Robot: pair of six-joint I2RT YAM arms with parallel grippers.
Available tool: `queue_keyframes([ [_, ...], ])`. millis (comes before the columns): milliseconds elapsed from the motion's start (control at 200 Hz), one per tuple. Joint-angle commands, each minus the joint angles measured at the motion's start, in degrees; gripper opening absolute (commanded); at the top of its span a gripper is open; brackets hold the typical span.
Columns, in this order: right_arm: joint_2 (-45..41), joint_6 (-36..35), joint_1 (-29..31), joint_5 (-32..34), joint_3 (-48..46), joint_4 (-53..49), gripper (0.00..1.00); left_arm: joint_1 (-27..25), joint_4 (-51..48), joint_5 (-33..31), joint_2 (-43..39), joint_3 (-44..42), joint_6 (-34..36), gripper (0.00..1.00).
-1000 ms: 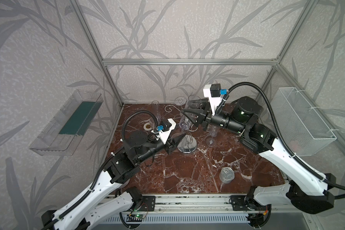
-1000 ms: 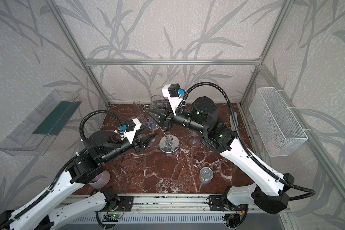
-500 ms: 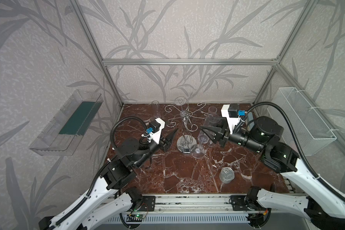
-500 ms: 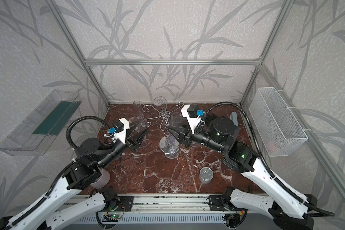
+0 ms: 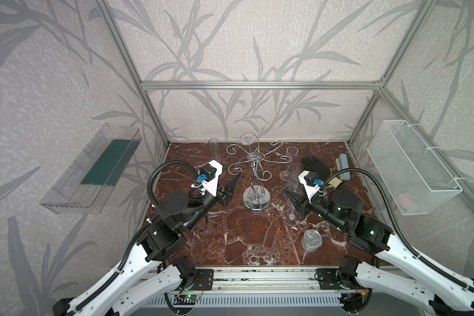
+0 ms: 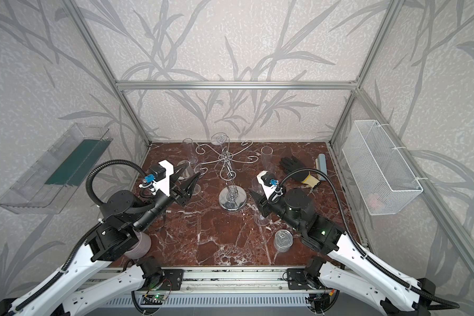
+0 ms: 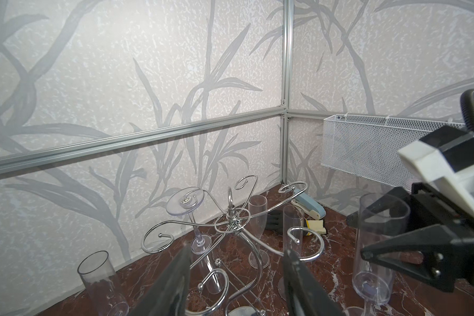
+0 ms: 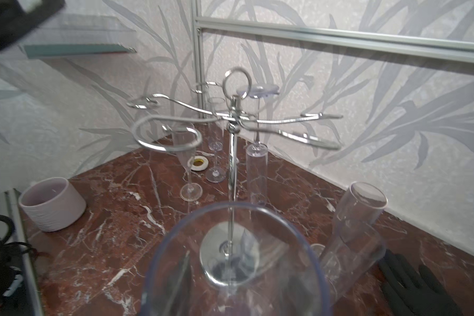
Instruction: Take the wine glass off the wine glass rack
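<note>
One chrome rack [image 5: 256, 201] stands mid-table on a round mirrored base and spreads six curled arms. One hanging glass [image 7: 184, 202] sits upside down in the arm at about 12 o'clock, foot uppermost. The right gripper [image 7: 356, 236] is clamped around the bowl of one wine glass [image 7: 374, 284], which is upright at 3 o'clock of the rack's base and clear of the arms. Whether its foot touches the marble I cannot tell. The left gripper [image 7: 233, 253], at 9 o'clock of the base, has its two fingers spread with nothing grasped. Four more glasses stand free: two back-left glasses [image 8: 216, 134] at 10 to 11 o'clock and two back-right glasses [image 7: 258, 208] at 1 to 2 o'clock. That makes six glasses in all. There is one each of the rest: a tin can [image 5: 311, 240] at 5 o'clock, a black glove [image 5: 316, 167] at 2 o'clock, a blue-grey stapler [image 5: 343, 169] beyond the glove, a pale pot [image 8: 52, 203] at 8 o'clock, a tape roll [image 8: 199, 163] near the back-left glasses, a wire basket [image 5: 411, 169] on the right wall and a clear tray [image 5: 66, 191] on the left wall.
</note>
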Motion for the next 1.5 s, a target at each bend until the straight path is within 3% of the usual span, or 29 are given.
queue_keyframes([
  [0,-1.3,-1.4,-1.8,5.3,-4.6,12.1,0.37,-0.2,-0.3,-0.8,-0.5,0.0,-0.8,0.56],
  [345,1.9,0.4,-5.6,7.0,-20.2,35.5,0.34,-0.2,-0.4,-0.8,0.0,0.4,-1.6,0.55],
  [1164,7.3,5.1,-11.8,4.6,-25.3,36.7,0.34,-0.2,0.0,-0.5,1.8,1.2,-2.1,0.55],
  [1499,6.9,5.6,-11.9,4.5,-25.5,35.6,0.5,-0.2,0.1,-0.5,2.0,1.1,-1.8,0.56],
])
